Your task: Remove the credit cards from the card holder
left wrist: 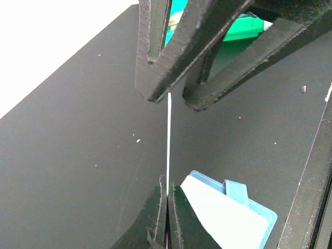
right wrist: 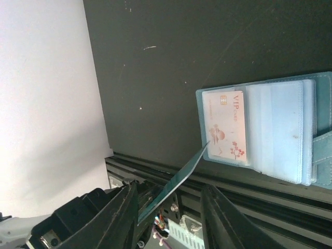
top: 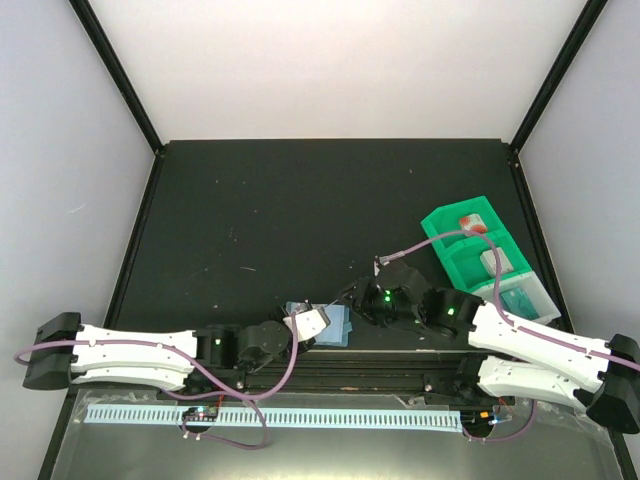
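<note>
Left gripper (left wrist: pixel 167 207): pinched tight on a thin teal card (left wrist: pixel 168 129), seen edge-on.
Right gripper (right wrist: pixel 170 193): jaws partly open at that card's far end.
Card holder (right wrist: pixel 275 129): open on the black table (top: pixel 300 200) near its front edge, with a VIP card (right wrist: pixel 224 127) in one pocket.
Green tray (top: pixel 450 258): at the right, with cards in it.

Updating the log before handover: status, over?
Left claw shut on teal card, edge-on. Right claw open, close beside it. Card holder lies open, VIP card inside. Nothing in the way.
</note>
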{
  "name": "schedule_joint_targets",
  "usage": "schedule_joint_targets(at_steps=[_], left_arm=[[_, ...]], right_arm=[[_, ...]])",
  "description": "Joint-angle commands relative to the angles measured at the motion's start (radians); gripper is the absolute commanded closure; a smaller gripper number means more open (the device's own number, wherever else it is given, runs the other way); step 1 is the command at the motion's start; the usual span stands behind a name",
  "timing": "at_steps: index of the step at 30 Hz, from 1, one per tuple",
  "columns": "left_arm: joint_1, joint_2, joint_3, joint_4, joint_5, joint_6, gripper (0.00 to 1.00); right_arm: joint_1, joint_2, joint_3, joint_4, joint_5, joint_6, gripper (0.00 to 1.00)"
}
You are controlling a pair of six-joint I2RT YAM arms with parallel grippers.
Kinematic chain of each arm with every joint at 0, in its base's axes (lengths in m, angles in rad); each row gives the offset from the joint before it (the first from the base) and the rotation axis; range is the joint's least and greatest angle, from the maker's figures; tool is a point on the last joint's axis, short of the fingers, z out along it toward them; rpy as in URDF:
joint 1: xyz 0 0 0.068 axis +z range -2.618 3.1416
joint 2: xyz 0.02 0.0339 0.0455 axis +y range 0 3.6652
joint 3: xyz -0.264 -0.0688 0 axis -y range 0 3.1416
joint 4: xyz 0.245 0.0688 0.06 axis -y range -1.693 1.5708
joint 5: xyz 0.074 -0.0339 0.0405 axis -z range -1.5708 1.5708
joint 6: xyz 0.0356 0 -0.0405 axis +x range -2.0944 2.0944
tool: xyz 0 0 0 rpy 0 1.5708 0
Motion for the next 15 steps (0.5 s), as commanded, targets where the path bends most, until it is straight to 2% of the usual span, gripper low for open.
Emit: schedule_joint_targets(at_steps=[1, 6, 8, 12, 15], left_arm=[[-0.020, 0.013, 0.043, 0.058, -0.064, 0.024, 0.98], [-0.018, -0.026, 0.019, 0.078, -0.090, -0.043, 0.96], [-0.015, -0.059, 0.011, 0.070, -0.095, -0.087, 0.90], [0.009, -0.163, 0.003, 0.003, -0.105, -0.266, 0.65], [0.061, -0.268, -0.011, -0.052, -0.010, -0.402, 0.54]], right_arm=[[-0.006, 0.001, -0.026, 0.041, -0.008, 0.007, 0.71], [-0.006, -0.020, -0.062, 0.096, -0.003, -0.034, 0.98], [-0.006, -0.037, -0.074, 0.116, 0.005, -0.071, 0.99], [-0.006, -0.102, -0.123, 0.169, 0.032, -0.140, 0.99], [-0.006, -0.174, -0.171, 0.197, 0.058, -0.172, 0.99]])
